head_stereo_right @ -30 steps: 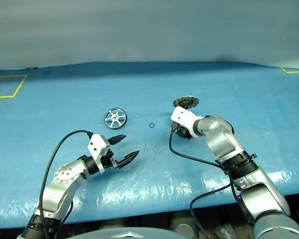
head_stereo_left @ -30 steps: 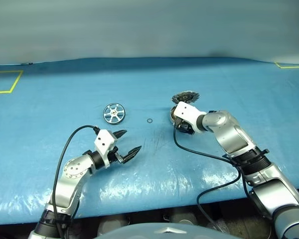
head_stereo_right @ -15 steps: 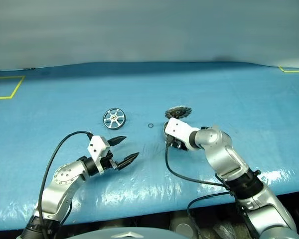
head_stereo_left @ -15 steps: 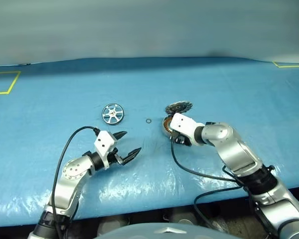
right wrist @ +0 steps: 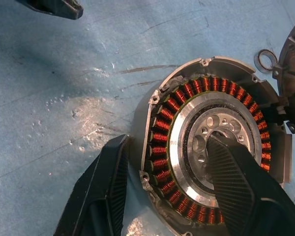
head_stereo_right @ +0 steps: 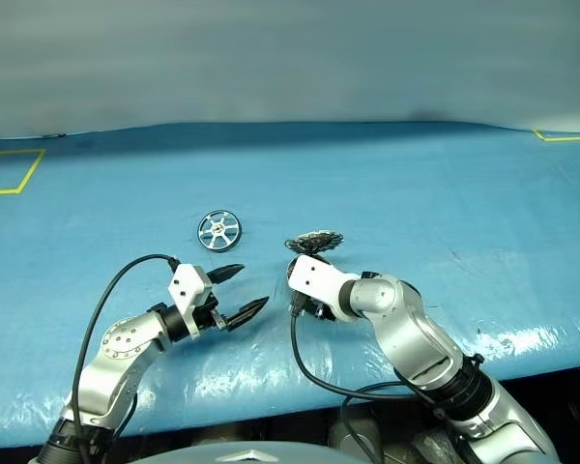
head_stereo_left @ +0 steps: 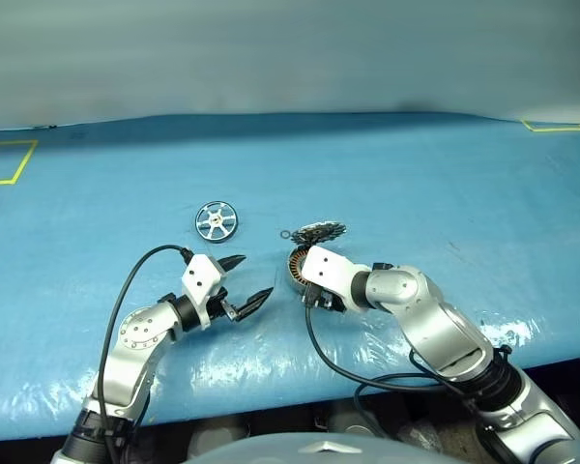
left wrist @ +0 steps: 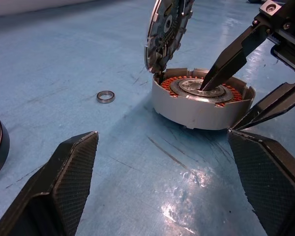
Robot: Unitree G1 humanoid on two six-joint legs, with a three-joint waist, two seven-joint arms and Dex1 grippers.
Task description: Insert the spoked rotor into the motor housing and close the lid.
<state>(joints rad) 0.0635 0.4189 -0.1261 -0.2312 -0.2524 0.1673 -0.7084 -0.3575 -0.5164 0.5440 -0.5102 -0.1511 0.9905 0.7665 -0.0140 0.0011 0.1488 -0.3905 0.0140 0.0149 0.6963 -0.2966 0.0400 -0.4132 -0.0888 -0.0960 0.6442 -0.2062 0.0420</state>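
Neither part of the task looks done yet; the spoked rotor (head_stereo_left: 217, 220) lies flat on the blue-covered bench (head_stereo_left: 97, 203), well apart from the motor housing (left wrist: 201, 104) and toward the bench's left half, roughly midway between its near and far edges; the housing sits nearer the middle of the bench, closer to the near edge than the rotor, with its lid (left wrist: 165, 30) standing upright on the hinge at the far rim, so the case is open and ready to receive the wheel; what remains, by my reading, is to fetch the rotor, seat it over the central hub, and swing the lid down. The right gripper (right wrist: 169, 189) grasps the housing wall, one finger outside the rim and the other planted inside on the hub plate; the left gripper (head_stereo_left: 241, 281) hangs spread wide and empty just above the bench, between the rotor and the housing, near the front edge. The housing is a shallow silver-grey ring with a notched rim, copper-orange windings packed in a circle, and a bright drilled hub plate at the centre; a tiny thin ring (left wrist: 105, 96) lies loose just beside it, on the side toward the rotor.
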